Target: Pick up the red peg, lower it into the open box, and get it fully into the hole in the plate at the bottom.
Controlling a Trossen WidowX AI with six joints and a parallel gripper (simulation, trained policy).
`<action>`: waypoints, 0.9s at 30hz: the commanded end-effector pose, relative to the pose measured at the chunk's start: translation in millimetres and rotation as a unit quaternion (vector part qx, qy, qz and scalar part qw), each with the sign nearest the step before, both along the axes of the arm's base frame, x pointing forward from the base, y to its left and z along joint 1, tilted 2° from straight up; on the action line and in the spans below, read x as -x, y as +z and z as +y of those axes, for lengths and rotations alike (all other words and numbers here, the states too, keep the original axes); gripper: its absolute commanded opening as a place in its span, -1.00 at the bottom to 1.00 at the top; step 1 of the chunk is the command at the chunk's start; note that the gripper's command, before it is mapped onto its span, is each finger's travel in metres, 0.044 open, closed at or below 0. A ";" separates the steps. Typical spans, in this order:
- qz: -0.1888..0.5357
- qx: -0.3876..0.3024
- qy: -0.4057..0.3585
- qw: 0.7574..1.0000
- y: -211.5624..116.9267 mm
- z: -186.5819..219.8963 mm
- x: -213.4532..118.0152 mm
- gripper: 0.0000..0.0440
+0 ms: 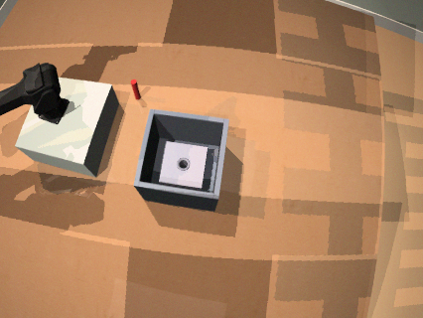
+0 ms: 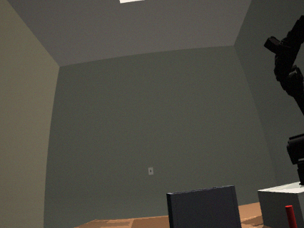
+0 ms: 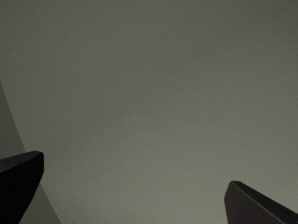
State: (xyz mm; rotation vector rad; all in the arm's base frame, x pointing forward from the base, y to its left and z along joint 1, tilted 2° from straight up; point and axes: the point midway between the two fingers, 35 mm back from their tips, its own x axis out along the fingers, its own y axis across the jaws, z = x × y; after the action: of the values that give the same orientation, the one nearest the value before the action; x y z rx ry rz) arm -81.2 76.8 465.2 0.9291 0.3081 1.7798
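Note:
The red peg [image 1: 135,89] [image 2: 291,217] stands on the table between the pale block and the open box. The dark, grey-rimmed box [image 1: 181,199] [image 2: 204,209] stands apart from the peg. A white plate [image 1: 171,175] lies at its bottom, with a round hole [image 1: 183,164] near its middle; no peg is in it. My gripper [image 3: 136,179] is open, its two dark fingertips wide apart with only plain grey surface behind them. It is away from the peg and box; its fingers cannot be made out in the top and exterior views.
A pale block [image 1: 74,121] [image 2: 280,206] stands left of the box in the top view, with the black arm [image 1: 42,89] [image 2: 287,58] rising from it. The table [image 1: 298,169] carries patchy shadows. A grey wall [image 2: 143,117] stands behind in the exterior view.

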 end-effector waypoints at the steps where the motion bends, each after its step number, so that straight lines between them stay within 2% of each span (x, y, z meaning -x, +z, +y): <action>1: 0.012 0.004 -0.009 1.000 0.0 2.6 -5.0 0.91; 3: 0.042 0.014 -0.025 0.999 -1.2 8.3 -15.9 1.00; 14: 0.211 0.072 -0.086 0.971 -22.1 40.6 -78.3 1.00; 20: 0.303 0.101 -0.115 0.941 -40.5 54.3 -110.9 1.00; 27: 0.406 0.131 -0.145 0.893 -66.3 66.3 -145.3 1.00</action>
State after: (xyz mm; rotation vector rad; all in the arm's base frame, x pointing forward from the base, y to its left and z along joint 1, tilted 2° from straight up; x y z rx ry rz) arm 53.3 139.7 407.8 1.3674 0.8265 1.0405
